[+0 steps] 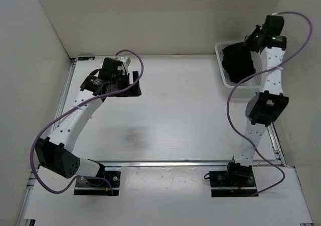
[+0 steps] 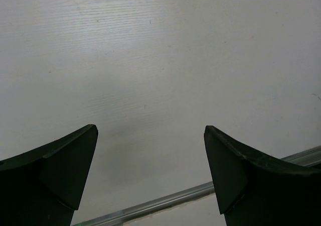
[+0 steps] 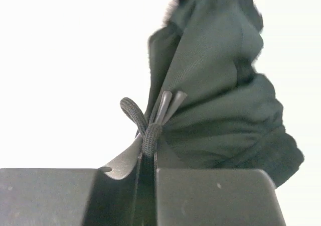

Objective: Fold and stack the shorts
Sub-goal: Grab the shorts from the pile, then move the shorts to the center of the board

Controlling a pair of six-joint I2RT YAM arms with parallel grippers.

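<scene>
I see right fingers (image 3: 210,196) pressed together, pinching shorts (image 3: 215,85) at drawstring (image 3: 150,135); fabric bunched just beyond tips. Meanwhile left fingers (image 2: 55,176) spread above surface (image 2: 160,60), well apart from shorts.

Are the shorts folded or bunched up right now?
Bunched: the shorts hang crumpled from the right gripper, its jaws shut on fabric and drawstring.

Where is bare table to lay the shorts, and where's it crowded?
Bare: the table from the left gripper to the basket, down to the rail. Crowded: the far right corner, where the right gripper holds the shorts at the basket.
</scene>
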